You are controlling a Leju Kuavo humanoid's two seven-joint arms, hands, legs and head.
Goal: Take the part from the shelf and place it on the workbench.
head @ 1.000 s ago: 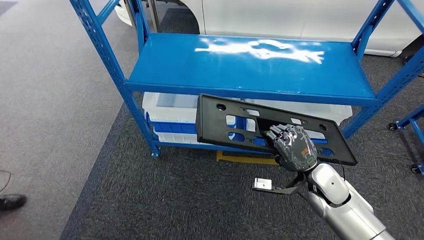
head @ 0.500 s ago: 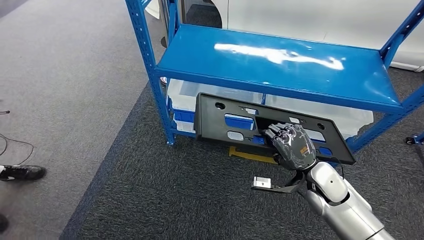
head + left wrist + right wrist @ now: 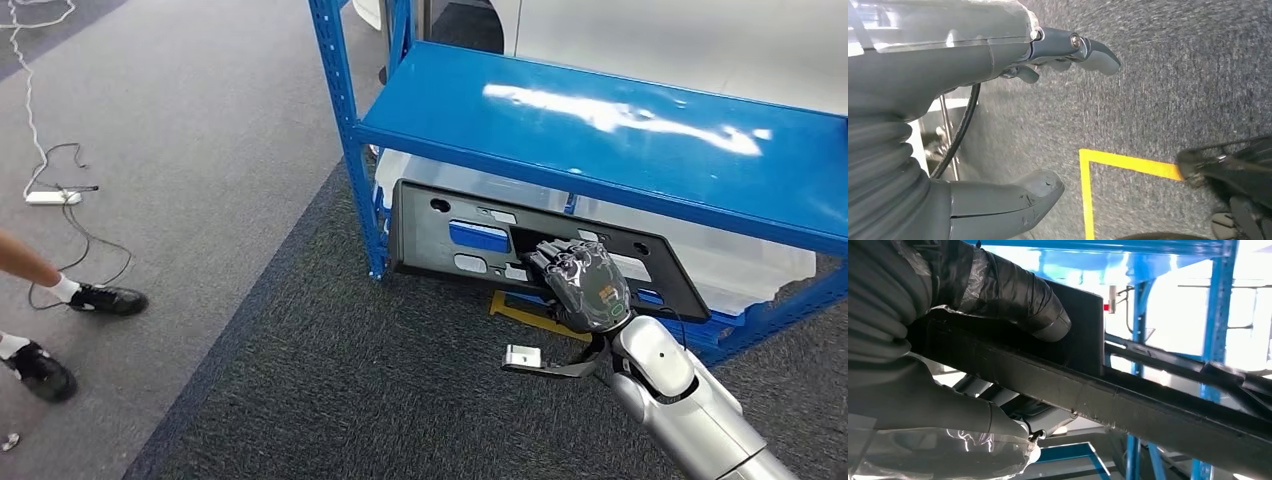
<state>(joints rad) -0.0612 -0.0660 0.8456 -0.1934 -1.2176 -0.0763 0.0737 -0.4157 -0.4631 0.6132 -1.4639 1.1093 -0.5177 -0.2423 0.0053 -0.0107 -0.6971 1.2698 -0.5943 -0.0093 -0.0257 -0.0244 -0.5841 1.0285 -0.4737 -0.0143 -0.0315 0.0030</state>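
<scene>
Dark grey carpet covers the floor near the robot, giving way to a lighter grey strip on the left. A blue metal shelf stands ahead, its top board bare and glossy with reflected light; pale plastic bins sit on the lower level beneath it. A yellow line runs on the floor under the shelf's front edge.

The part, a long flat black plastic plate with cut-out holes and slots, is off the shelf and held in the air in front of the lower level, tilted so its left end sits higher in the head view. The right hand grips it near the middle of its lower edge, fingers curled over the plate's front face. In the right wrist view the thumb presses on one side of the part and the fingers wrap the other, with blue shelf posts behind.

The left hand hangs over the carpet with fingers and thumb apart and nothing between them; a yellow floor line forms a corner below it.

At the left edge of the head view, a person's feet in dark shoes stand on the lighter floor, and a white cable trails to a small white box nearby.
</scene>
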